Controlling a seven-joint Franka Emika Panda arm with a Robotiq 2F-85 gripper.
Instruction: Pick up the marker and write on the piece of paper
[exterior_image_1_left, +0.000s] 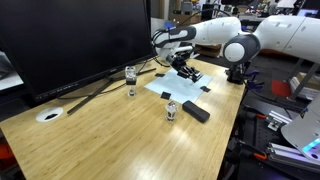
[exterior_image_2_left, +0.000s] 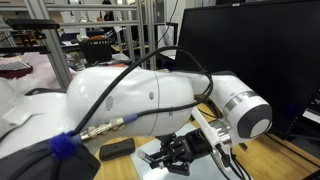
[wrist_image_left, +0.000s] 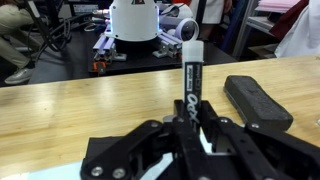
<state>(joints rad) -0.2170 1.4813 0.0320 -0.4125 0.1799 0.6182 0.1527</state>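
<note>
In an exterior view the tool (exterior_image_1_left: 186, 71) hangs from the white arm (exterior_image_1_left: 215, 30) just over the piece of paper (exterior_image_1_left: 172, 89), which lies flat on the wooden tabletop (exterior_image_1_left: 120, 140) before the dark monitor (exterior_image_1_left: 70, 40). In an exterior view from behind the arm, the tool (exterior_image_2_left: 172, 152) sits low near a black block (exterior_image_2_left: 117, 149), its grip unreadable there. In the wrist view the tool (wrist_image_left: 190, 125) is clamped tight on the black marker (wrist_image_left: 190, 75), which sticks up between its fingers, with the black block (wrist_image_left: 257, 100) on the tabletop beyond.
</note>
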